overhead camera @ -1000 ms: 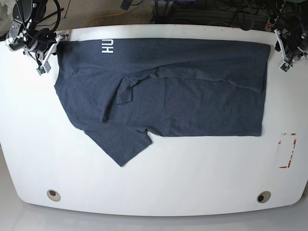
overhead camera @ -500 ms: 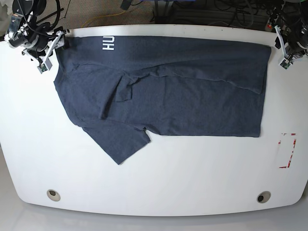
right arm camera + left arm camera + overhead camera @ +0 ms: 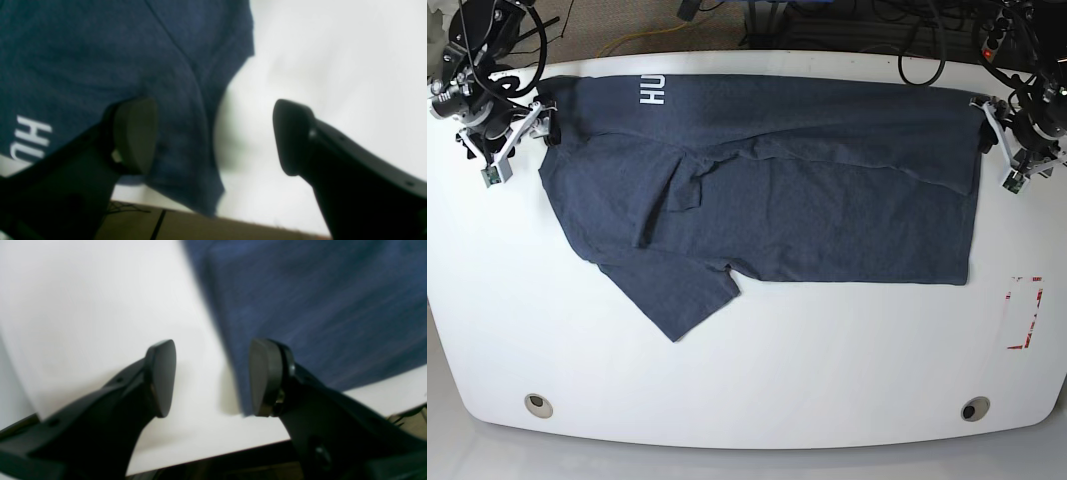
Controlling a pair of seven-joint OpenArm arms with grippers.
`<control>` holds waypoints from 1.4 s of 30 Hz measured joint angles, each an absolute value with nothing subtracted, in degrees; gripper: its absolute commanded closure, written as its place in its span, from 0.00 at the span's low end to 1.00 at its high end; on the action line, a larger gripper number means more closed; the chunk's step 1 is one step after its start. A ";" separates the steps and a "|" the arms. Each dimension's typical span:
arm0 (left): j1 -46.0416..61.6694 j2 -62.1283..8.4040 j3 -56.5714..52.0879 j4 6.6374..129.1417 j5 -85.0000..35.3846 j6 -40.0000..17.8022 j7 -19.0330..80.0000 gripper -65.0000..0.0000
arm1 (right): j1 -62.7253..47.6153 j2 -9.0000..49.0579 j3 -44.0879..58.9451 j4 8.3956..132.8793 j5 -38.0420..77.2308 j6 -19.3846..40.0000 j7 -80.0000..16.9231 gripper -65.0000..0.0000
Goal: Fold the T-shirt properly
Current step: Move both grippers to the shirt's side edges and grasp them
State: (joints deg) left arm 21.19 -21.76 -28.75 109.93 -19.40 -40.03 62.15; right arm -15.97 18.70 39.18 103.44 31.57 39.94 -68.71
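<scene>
— So, where does the T-shirt [image 3: 797, 190] lie?

— Spread flat across the upper half of the white table [image 3: 757, 370] in the base view, folded lengthwise, with one sleeve [image 3: 677, 295] sticking out toward the lower left of the frame.

— Any writing on it?

— White block capitals "HU" [image 3: 652, 93] near the top left of the base view, running sideways at the shirt's far edge. The right wrist view shows the same "HU" [image 3: 31, 138] at its lower left; the rest of the word is out of sight.

— And the pincers?

— The right gripper [image 3: 515, 140], at the upper left of the base view, is released: its wrist camera shows the two fingers spread wide, one finger [image 3: 135, 133] over the cloth's corner, the other over bare table, nothing pinched. The left gripper [image 3: 999, 145], at the upper right, is also parted; its wrist view shows a gap between the pads, with the shirt's edge [image 3: 230, 350] beside one pad [image 3: 262, 376], not clamped.

— Anything else on the table?

— A red-and-white marking [image 3: 1025, 312] at the right edge.
</scene>
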 measured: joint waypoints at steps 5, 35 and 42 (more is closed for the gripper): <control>18.96 -17.74 -27.42 107.44 -11.88 -40.16 61.56 0.50 | -11.46 17.30 33.78 103.02 31.38 39.92 -69.17 0.20; 26.55 -14.94 -28.40 100.60 -3.42 -39.46 52.62 0.50 | -17.41 19.35 26.20 95.04 32.01 40.10 -61.69 0.21; 25.21 -11.42 -33.95 103.96 -0.99 -39.94 57.78 0.49 | -15.35 18.92 26.17 102.08 31.24 39.97 -63.26 0.21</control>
State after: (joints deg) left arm 25.21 -11.42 -33.95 103.96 -0.99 -39.94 57.78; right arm -15.35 18.92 26.17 102.08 31.24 39.97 -63.26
